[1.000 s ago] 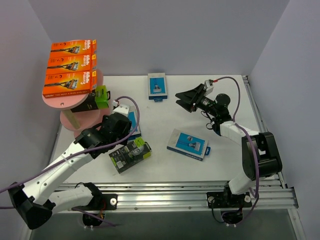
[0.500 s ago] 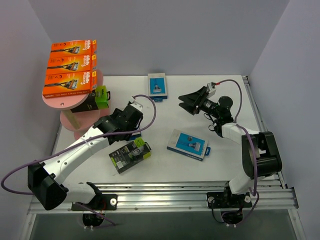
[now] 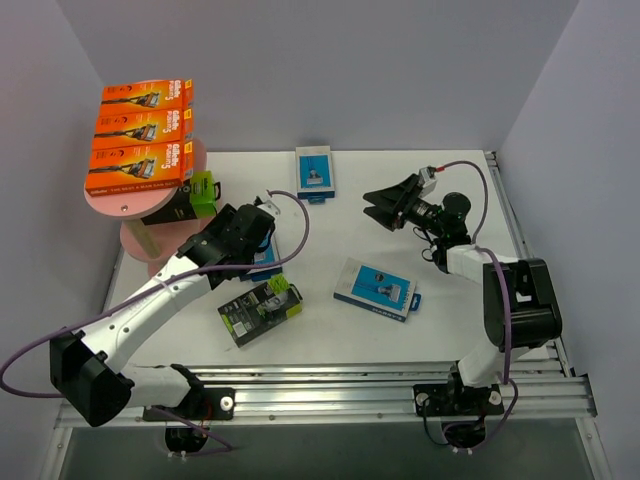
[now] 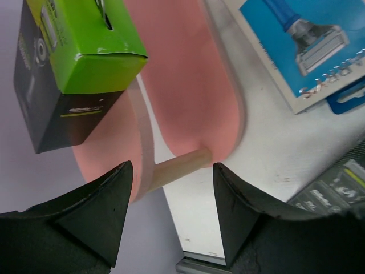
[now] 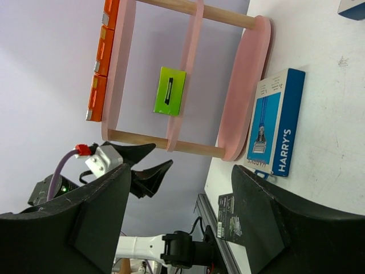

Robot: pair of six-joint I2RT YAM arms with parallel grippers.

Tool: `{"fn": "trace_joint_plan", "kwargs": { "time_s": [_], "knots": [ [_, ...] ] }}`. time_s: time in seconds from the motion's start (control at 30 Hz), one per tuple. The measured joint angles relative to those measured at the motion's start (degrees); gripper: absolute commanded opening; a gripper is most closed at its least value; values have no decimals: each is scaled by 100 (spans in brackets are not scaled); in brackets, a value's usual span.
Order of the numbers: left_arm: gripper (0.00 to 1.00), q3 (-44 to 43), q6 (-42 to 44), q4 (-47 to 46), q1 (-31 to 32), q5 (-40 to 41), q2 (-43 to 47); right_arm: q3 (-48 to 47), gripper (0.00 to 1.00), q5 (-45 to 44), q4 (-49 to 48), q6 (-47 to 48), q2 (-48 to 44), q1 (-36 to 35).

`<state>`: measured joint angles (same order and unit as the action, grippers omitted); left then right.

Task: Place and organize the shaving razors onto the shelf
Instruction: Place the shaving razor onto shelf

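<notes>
Four packs on shelf [image 3: 112,203], far left: three orange packs [image 3: 138,140] top, black-green pack [image 3: 190,198] below. Four flat on table [image 3: 330,335]. We judge them light, stiff, slick card; pinch across narrow width. Both wide, empty: left gripper [image 4: 171,171] near blue pack [image 4: 302,51] by shelf foot, right gripper [image 5: 179,171] mid-table. From above, left arm [image 3: 170,290] hides most of that pack.

Left arm [image 3: 170,290] is covering most of the blue pack [image 3: 268,256] just beside the shelf [image 3: 120,205] base; black-and-lime pack [image 4: 74,63] on the shelf is running off the left wrist view's top edge.
</notes>
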<state>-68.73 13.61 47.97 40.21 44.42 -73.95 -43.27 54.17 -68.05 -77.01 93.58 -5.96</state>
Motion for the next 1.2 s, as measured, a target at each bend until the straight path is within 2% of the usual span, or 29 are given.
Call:
{"fn": "trace_joint_plan", "kwargs": {
  "time_s": [0.4,0.8,1.2],
  "knots": [
    [67,459,1025,-713,-817,195,35,98,67,76,-463,-352,302,37],
    [68,691,1504,-1281,-966,422,-107,299,67,142,-507,-1130,741,210],
    [71,1003,1917,-1832,-1130,660,-317,317,70,190,-535,-1252,758,372]
  ]
}}
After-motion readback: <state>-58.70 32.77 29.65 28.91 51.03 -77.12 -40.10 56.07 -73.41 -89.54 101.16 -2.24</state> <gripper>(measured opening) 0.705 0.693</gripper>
